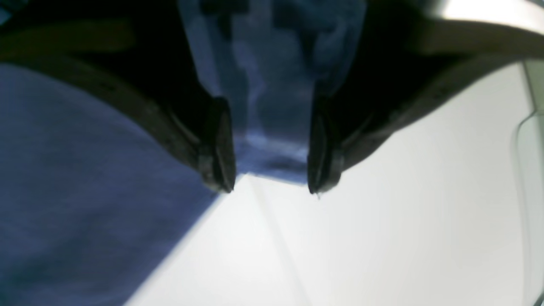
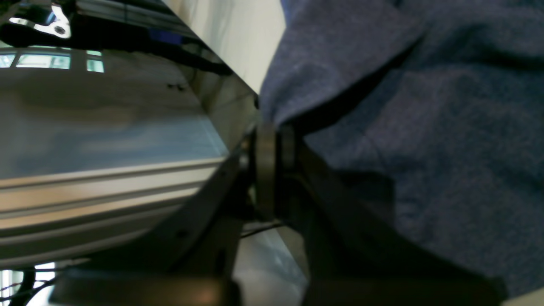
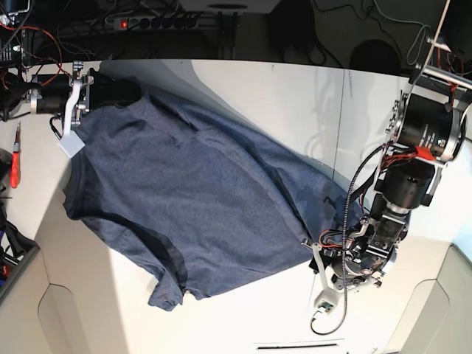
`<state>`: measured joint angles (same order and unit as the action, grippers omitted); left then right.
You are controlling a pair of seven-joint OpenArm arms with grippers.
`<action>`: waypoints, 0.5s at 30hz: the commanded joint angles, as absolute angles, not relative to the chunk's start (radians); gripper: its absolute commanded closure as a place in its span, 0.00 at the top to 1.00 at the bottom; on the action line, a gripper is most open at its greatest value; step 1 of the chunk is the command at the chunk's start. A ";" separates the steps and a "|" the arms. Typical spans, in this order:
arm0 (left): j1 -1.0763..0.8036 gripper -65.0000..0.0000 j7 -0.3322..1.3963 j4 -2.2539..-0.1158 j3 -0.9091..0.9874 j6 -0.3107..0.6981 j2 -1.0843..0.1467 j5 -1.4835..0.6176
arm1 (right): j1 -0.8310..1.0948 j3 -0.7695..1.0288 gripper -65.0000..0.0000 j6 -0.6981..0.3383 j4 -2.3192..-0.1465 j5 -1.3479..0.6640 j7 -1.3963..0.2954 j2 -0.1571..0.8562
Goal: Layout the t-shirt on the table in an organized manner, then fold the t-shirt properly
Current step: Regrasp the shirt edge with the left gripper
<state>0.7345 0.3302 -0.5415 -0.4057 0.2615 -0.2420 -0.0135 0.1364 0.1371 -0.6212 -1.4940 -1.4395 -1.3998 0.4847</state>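
Your right gripper [image 2: 272, 140] is pinching the t-shirt [image 3: 184, 206] at the table's [image 3: 295, 96] far edge; your left gripper [image 1: 270, 187] stands spread over a hem corner. Close there, then pull taut.

This was a robotics lab or workshop rather than a home. A broad white desk [image 3: 243, 96] stood bare of any household things, with two robot arms mounted at its edges, their motors, brackets and bundled red and black wires [image 3: 402, 156] left exposed. Behind the desk ran a power strip [image 3: 151, 23] with a lit red switch, amid a tangle of dark cables [image 3: 324, 37]. A red-handled screwdriver [image 3: 15, 158] lay at one side. The right wrist view caught aluminium framing [image 2: 106, 187] and reflected windows [image 2: 42, 61].
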 commanded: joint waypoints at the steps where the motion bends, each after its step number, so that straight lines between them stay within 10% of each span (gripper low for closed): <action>1: 0.788 0.46 0.302 -0.511 -0.404 0.231 -0.244 -0.010 | 0.131 0.146 0.00 -0.626 -1.509 -1.459 -1.396 0.500; 15: 0.738 0.46 0.216 -0.298 -0.404 0.188 -0.234 0.031 | 0.131 0.146 0.00 -0.626 -1.509 -1.458 -1.396 0.501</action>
